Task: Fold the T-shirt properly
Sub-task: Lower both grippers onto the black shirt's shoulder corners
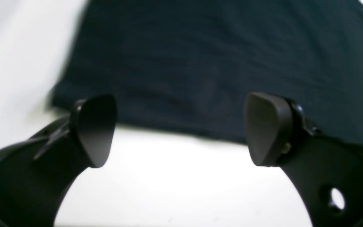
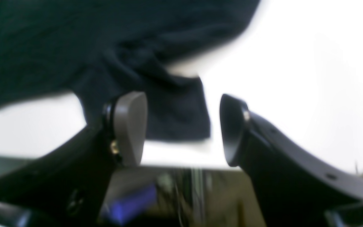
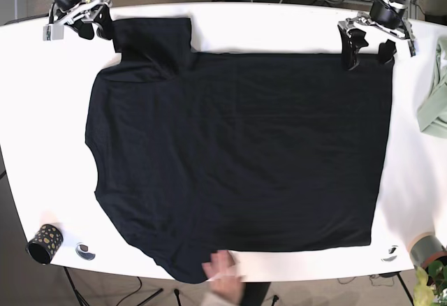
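Observation:
A dark navy T-shirt (image 3: pixel 237 152) lies spread flat on the white table (image 3: pixel 42 124), one sleeve (image 3: pixel 154 40) at the far left corner. My left gripper (image 3: pixel 368 53) hovers open at the shirt's far right corner. In the left wrist view the shirt's edge (image 1: pixel 216 63) lies just beyond the open left gripper (image 1: pixel 181 130), nothing between the fingers. My right gripper (image 3: pixel 96 26) stands open beside the sleeve. In the right wrist view the sleeve end (image 2: pixel 181 110) shows between the fingers of the right gripper (image 2: pixel 181 129), and I cannot tell whether they touch it.
A light green cloth (image 3: pixel 434 96) lies at the table's right edge. A dotted cup (image 3: pixel 43 243) stands front left, a tape roll (image 3: pixel 426 250) front right. A person's hand (image 3: pixel 222 271) rests at the shirt's near edge. Cables run behind the table.

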You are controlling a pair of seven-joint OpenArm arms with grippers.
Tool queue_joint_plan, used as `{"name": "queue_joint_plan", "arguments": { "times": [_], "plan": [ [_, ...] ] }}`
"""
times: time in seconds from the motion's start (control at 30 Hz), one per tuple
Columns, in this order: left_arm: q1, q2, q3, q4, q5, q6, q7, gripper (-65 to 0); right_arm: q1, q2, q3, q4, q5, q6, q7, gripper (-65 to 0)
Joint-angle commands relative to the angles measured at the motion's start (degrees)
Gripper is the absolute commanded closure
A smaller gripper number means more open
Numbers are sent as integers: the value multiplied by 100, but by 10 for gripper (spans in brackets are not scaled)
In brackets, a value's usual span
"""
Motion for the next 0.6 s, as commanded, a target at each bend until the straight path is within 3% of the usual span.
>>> {"name": "queue_joint_plan", "arguments": {
  "times": [0.0, 0.13, 0.57],
  "plan": [
    [-19, -56, -33, 93, -45, -160, -34, -569, 172, 60, 278, -240, 71, 206, -419, -361],
    [-160, -47, -33, 93, -45, -204, 203, -572, 506, 60, 604, -653, 71, 461, -1026, -360],
    [-195, -47, -33, 84, -10, -213, 238, -568, 638, 16, 384, -1269, 89, 663, -1158, -358]
  ]
}}
